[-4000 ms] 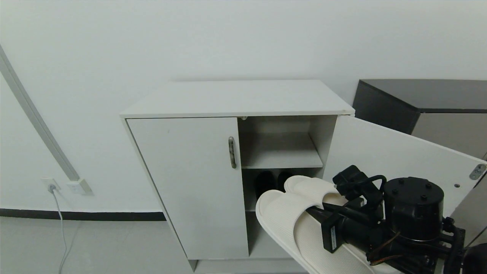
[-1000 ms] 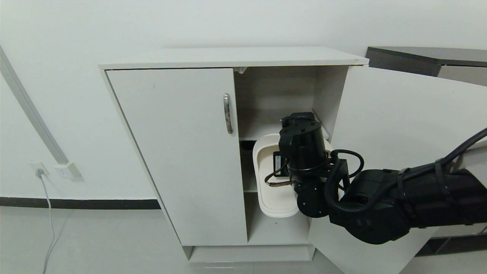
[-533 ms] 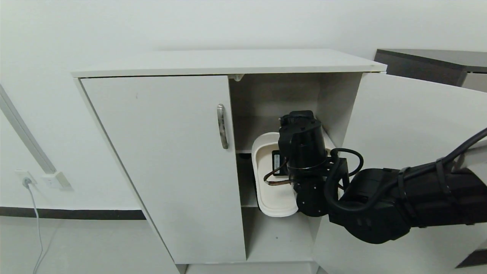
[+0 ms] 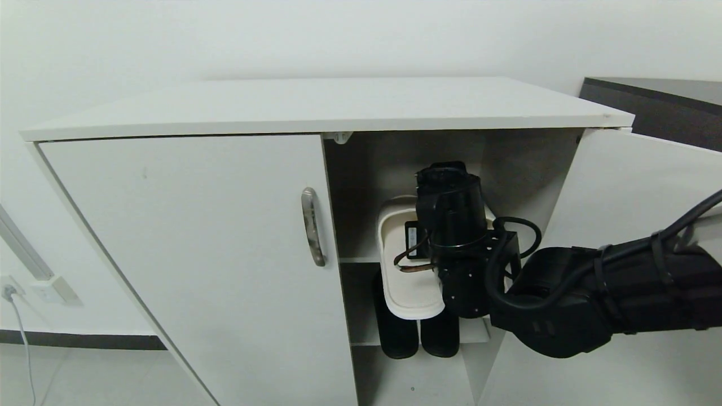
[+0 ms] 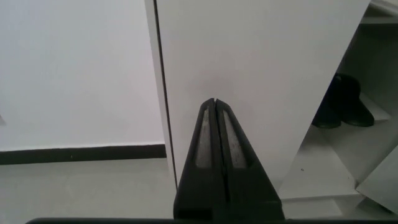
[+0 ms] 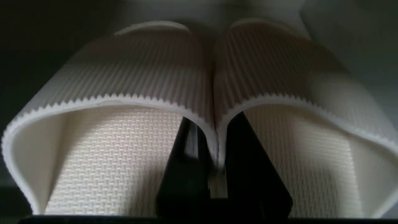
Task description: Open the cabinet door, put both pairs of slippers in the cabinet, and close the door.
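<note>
As view closes in, right end effector still clamping white slippers

Head: you are looking down at the cabinet, close; left wrist sharing its shut door, right facing inside.

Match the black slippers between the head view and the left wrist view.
Head view: black slippers on a shelf in the cabinet's open half, just below the white slippers.
Left wrist view: black slippers on that shelf, beyond the closed door's edge.
Shared landmark: the closed door.
</note>
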You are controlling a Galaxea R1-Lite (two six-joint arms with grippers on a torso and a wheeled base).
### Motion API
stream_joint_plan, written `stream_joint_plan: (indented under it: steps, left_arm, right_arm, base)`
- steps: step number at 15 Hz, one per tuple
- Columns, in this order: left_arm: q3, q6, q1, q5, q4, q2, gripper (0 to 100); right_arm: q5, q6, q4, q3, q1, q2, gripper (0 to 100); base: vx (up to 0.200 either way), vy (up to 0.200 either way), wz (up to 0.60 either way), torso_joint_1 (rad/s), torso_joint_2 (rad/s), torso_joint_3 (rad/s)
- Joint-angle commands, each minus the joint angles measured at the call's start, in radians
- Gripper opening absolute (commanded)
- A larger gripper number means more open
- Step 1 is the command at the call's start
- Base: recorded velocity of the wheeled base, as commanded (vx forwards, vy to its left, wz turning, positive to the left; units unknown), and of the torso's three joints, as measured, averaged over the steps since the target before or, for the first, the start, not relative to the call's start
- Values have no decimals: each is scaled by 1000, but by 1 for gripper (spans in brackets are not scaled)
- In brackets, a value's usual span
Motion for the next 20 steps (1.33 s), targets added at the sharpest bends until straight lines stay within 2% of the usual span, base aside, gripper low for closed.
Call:
stream_joint_plan:
  steps: [1,3,7,14,20]
  left_arm:
    - [0,0,-1,0,-1,1,0]
    - [0,0,1,0,-1,1,0]
    - [0,0,-1,0,-1,1,0]
    - [0,0,1,0,-1,1,0]
    - [0,-2,1,2,-1,1,0]
  right_arm:
    - [21,-3,1,-2,0,3,0]
    - [59,-3,8,-16,-2,5,0]
    - [67,8,83,-150,-60,75,0]
    - [90,5,87,-343,-103,200,0]
    - [85,5,88,-366,-117,230,0]
  base:
    - [0,0,0,0,0,0]
    - [0,0,0,0,0,0]
    - [0,0,0,0,0,0]
    - [0,0,0,0,0,0]
    - [0,0,0,0,0,0]
